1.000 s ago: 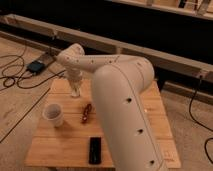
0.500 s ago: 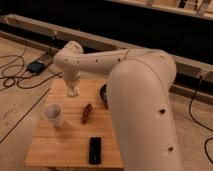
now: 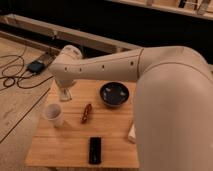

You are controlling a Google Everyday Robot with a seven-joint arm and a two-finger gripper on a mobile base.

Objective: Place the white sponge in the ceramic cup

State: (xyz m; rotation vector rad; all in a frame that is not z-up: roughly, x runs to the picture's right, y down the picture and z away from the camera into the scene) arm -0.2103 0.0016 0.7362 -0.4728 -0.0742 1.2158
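Observation:
The ceramic cup [image 3: 54,114] is small, pale and handleless, and stands upright near the left edge of the wooden table [image 3: 65,150]. My gripper [image 3: 65,94] hangs from the white arm over the table's back left corner, just behind and slightly right of the cup and above the tabletop. Something pale shows at the gripper's tip, but I cannot tell whether it is the white sponge. No sponge shows lying on the table.
A dark blue-black bowl [image 3: 114,94] sits at the back middle. A red-brown object [image 3: 87,112] lies right of the cup, and a black flat object [image 3: 95,150] lies near the front edge. A white item [image 3: 132,132] peeks out under my arm at the right edge. Cables lie on the floor to the left.
The gripper has moved left and slightly forward, closer to the cup. The arm's elbow has swung right and uncovered the bowl. The cup has not moved.

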